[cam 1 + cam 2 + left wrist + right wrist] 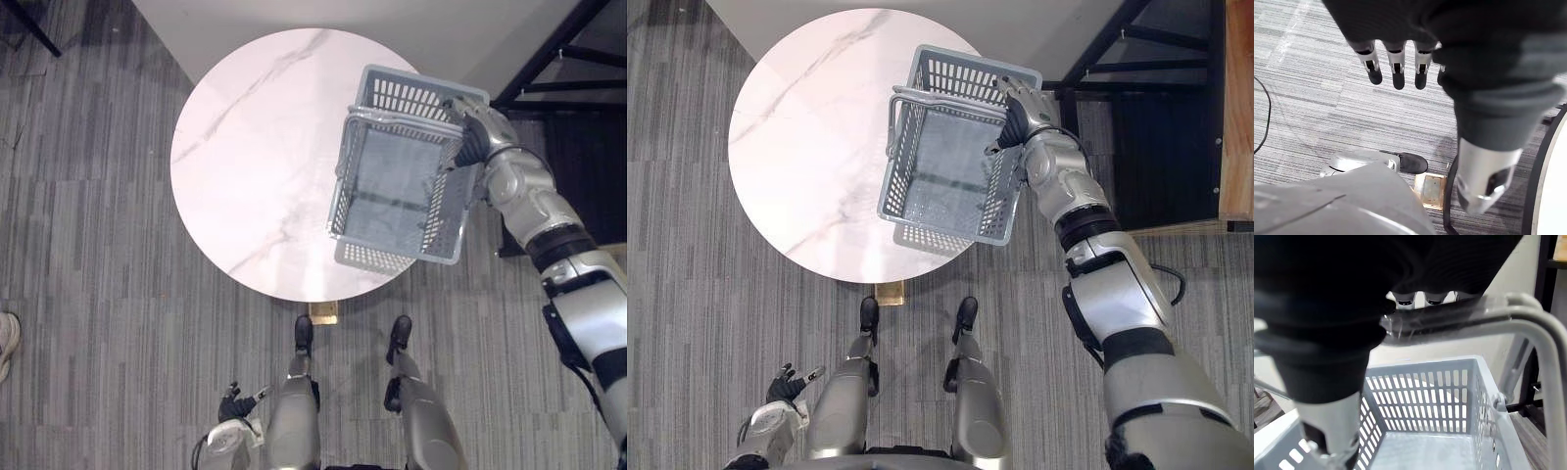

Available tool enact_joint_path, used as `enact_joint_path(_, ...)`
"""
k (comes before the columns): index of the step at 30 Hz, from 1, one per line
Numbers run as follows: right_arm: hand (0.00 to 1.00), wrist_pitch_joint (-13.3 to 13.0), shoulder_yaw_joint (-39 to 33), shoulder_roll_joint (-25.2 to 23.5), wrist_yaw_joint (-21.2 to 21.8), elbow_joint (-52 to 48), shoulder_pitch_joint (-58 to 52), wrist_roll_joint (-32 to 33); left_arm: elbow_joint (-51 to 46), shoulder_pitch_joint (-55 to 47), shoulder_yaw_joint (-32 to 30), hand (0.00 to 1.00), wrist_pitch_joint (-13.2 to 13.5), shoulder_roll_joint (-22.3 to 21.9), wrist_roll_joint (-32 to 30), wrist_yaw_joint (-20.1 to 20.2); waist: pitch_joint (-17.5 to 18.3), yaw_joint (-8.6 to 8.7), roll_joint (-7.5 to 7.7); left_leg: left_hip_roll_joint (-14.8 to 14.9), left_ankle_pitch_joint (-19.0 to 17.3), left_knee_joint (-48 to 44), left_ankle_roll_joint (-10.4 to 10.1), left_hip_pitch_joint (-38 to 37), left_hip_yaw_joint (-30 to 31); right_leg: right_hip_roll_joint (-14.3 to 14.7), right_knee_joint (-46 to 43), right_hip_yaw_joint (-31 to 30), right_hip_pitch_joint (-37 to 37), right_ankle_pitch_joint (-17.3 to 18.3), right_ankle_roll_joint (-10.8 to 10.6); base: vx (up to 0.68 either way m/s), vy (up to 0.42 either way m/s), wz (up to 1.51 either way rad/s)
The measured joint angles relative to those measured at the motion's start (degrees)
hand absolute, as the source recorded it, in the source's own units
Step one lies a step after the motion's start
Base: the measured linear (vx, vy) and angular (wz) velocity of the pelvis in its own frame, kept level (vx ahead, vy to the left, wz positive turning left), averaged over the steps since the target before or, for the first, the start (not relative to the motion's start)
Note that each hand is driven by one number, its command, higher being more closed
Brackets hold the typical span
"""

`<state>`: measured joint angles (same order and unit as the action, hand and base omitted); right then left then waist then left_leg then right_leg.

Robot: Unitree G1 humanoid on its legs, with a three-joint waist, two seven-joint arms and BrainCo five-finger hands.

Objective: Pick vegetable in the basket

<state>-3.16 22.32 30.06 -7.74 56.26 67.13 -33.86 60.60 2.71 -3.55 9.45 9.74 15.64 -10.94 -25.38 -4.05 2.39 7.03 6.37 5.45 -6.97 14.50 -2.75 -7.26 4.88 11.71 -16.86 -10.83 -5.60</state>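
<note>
One grey basket (pixel 416 98), handle (pixel 402 122) by open right hand (pixel 473 137), one round table (pixel 255 147), left hand (pixel 233 402) slack

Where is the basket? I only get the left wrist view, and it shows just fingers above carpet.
Observer: The right hand is by the basket at the round table's right edge, its fingers open at the handle.
Operator: Anything in it yet?
Observer: No, the basket's floor is bare.
</note>
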Motion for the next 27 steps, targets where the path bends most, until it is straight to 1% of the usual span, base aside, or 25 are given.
enact_joint_path(1,1.00,0.1,-1.8,0.0,-0.7,1.3,0.3,0.0,-0.2,0.1,0.6,0.00,0.0,0.0,0.0,0.0,0.0,-0.16,-0.03,0.0,0.2,0.0,-0.1,0.3,0.4,0.0,0.1,0.4,0.0,0.0,0.0,0.02,0.013,0.12)
enact_joint_path(4,1.00,0.4,-4.4,0.0,-2.1,3.3,0.6,0.0,-0.3,0.6,1.5,0.00,0.1,0.1,0.0,-0.1,-0.4,-0.96,-0.21,-0.1,0.2,0.0,-0.1,0.3,0.4,-0.1,0.1,0.4,0.0,0.0,0.0,0.01,0.004,0.03)
enact_joint_path(8,1.00,0.4,-4.8,-0.2,-3.1,5.2,0.8,-0.1,-0.3,0.7,2.4,0.00,0.1,0.4,0.0,-0.1,-0.4,-1.06,-0.24,-0.2,0.2,0.0,-0.1,0.3,0.5,-0.2,0.1,0.5,0.0,0.0,0.0,0.00,0.000,0.00)
enact_joint_path(10,1.00,0.5,-6.3,-0.7,-3.3,5.5,0.8,-0.2,-0.3,0.7,3.2,0.00,0.1,0.7,0.0,-0.1,-0.5,-1.07,-0.36,-0.2,0.2,0.0,-0.1,0.3,0.6,-0.2,0.0,0.5,0.0,0.0,0.0,0.00,0.000,0.00)
enact_joint_path(14,1.00,0.4,-6.2,-0.8,-3.5,5.5,0.7,-2.4,-0.3,0.8,3.7,0.00,0.0,0.7,-0.1,-0.1,-0.7,-1.07,-0.74,-0.3,0.4,0.0,-0.1,0.3,0.6,-0.3,-0.1,0.4,0.0,0.0,0.0,0.00,0.000,0.00)
enact_joint_path(19,1.00,0.2,-5.3,-0.8,-3.3,5.6,0.3,-4.0,-0.3,1.0,4.2,0.00,0.0,0.8,-0.3,-0.1,-0.7,-1.21,-0.75,-0.3,0.5,0.0,-0.1,-0.1,0.6,-0.3,-0.1,0.4,0.4,0.0,0.0,0.00,0.000,0.00)
enact_joint_path(23,1.00,0.2,-2.7,-0.8,-2.7,5.1,-1.7,-4.3,-0.3,1.1,4.3,0.00,-0.1,0.8,-0.8,-0.1,-0.7,-1.27,-0.77,-0.3,0.5,0.0,-0.2,-2.0,0.5,-0.3,0.0,0.4,2.4,0.0,0.0,0.00,0.000,0.00)
enact_joint_path(24,1.00,0.3,-1.8,-0.7,-2.2,4.0,-2.4,-4.3,-0.2,1.2,4.3,0.00,-0.1,0.8,-0.9,-0.1,-0.7,-1.16,-0.76,-0.3,0.5,0.0,-0.2,-2.4,0.4,-0.3,0.0,0.3,2.7,0.0,0.0,0.00,0.012,-0.05)
enact_joint_path(27,1.00,0.5,1.5,-0.5,-0.2,-4.0,-6.3,-4.3,-0.2,1.3,4.0,0.00,-0.4,0.7,-1.4,-0.1,-0.6,-0.83,-0.70,-0.1,0.3,0.0,-0.4,-4.2,-0.2,-0.1,0.2,-0.4,4.1,0.0,0.0,0.00,0.005,-0.11)
